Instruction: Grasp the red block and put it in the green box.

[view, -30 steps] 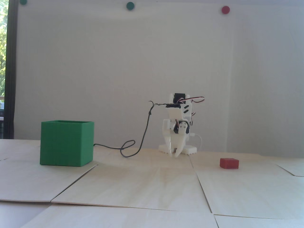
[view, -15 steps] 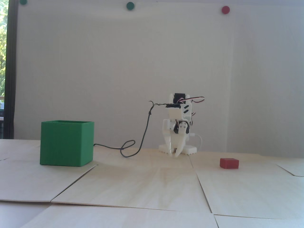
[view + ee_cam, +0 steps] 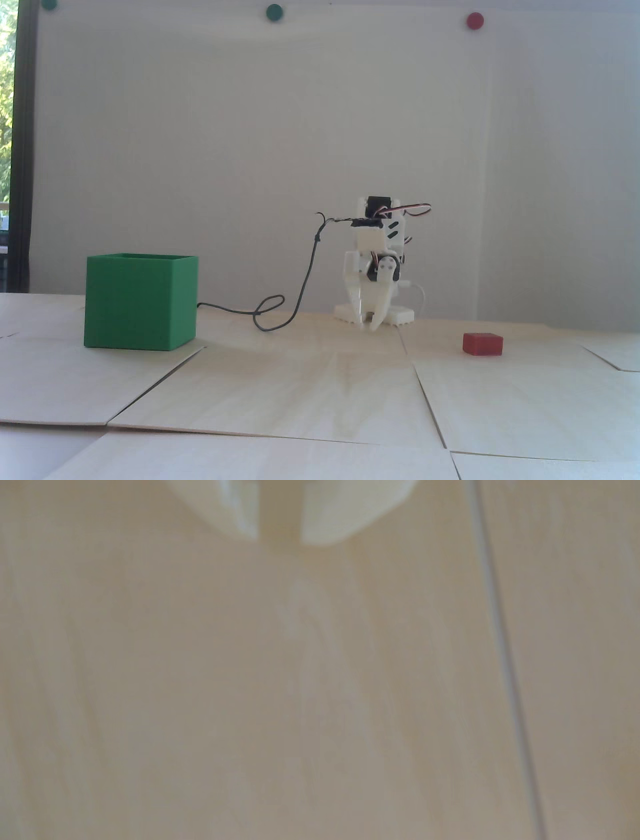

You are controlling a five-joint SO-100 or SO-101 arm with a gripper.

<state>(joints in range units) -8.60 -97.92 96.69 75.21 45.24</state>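
**Reach not yet begun, block untouched**

Nearest, at 4 o'clock in the fixed view: red block flat on the surface, long axis running 9 to 3, broad face up. Farther, at 9 o'clock: green box, mouth up. Farthest, centre: tool, tips down, slightly parted, gripping nothing; same narrow gap in wrist view. Best swung toward 3 o'clock, opened wider, closed across the short sides.

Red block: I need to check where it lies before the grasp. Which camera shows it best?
The fixed view. There the red block lies flat on the wooden table, right of the arm and apart from the tool. The wrist view shows only blurred tabletop and the fingertips, no block.
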